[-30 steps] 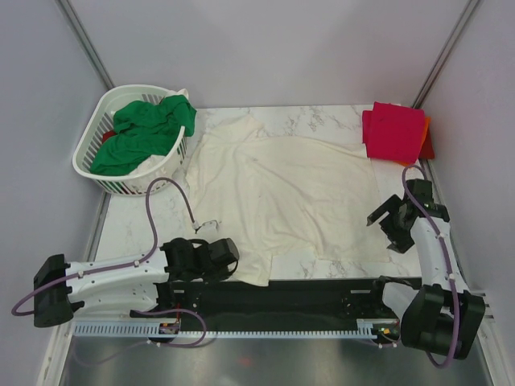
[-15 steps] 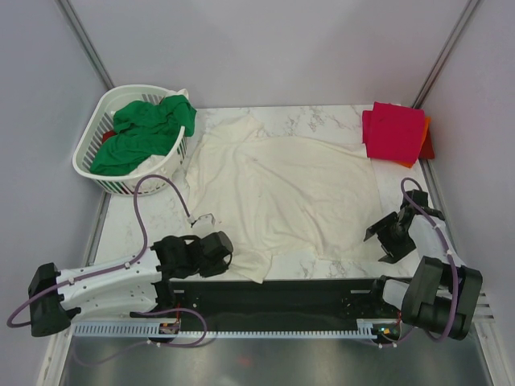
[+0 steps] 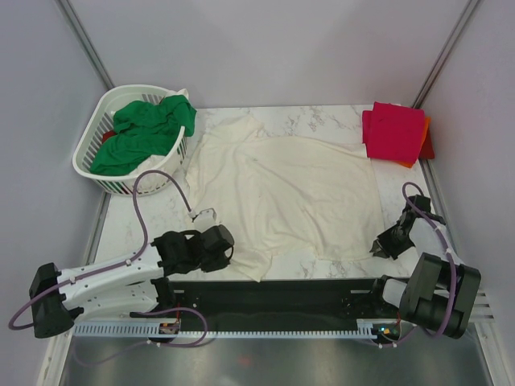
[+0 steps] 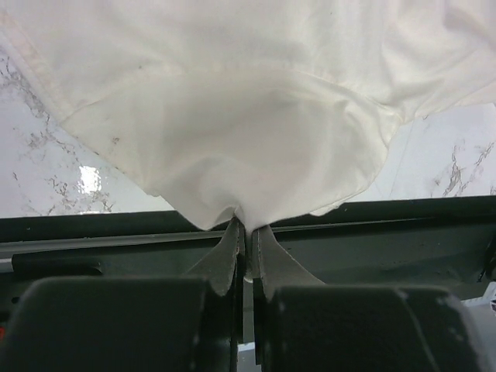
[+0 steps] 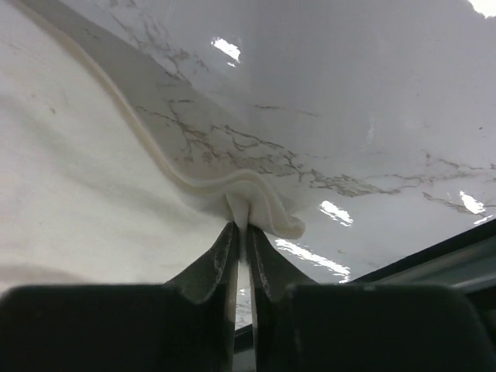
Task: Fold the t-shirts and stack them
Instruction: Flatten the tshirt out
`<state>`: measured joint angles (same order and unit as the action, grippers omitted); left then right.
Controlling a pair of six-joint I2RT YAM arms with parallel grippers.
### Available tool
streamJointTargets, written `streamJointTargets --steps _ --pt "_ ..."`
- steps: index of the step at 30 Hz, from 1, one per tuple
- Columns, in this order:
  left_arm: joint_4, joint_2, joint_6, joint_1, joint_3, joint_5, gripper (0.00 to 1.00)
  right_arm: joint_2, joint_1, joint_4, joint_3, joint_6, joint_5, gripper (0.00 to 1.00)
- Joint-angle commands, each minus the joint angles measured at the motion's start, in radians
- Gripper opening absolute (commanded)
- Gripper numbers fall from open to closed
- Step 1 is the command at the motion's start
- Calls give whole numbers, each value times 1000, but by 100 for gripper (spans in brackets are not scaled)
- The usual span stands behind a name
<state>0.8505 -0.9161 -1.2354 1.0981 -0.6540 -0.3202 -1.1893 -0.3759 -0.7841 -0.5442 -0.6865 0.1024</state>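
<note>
A large cream-white t-shirt lies spread on the marble table. My left gripper is shut on its near left hem, and the cloth bunches up from the closed tips. At the near right corner my right gripper is shut on a pinched fold of the hem, its tips together. A folded crimson-pink shirt rests on an orange one at the back right. A green shirt fills the basket.
The white slotted laundry basket stands at the back left. Grey walls close in both sides. The dark mounting rail runs along the near table edge, right behind both grippers.
My right gripper came down toward the near edge and shut on the cream-white shirt's right hem. The left arm shifted slightly, still holding the left hem.
</note>
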Motion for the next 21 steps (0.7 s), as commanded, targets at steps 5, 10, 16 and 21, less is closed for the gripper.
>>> streamJointTargets --steps 5,10,16,21 --pt "67 23 80 -27 -122 -48 2 98 0 91 7 19 108 0" --pt "237 52 96 -29 -261 -85 2 117 2 45 -39 36 146 0" --pt "352 112 47 -29 -331 -65 2 157 11 17 -88 15 203 0" --pt "445 154 17 -29 -369 -49 2 184 87 -46 -167 64 126 0"
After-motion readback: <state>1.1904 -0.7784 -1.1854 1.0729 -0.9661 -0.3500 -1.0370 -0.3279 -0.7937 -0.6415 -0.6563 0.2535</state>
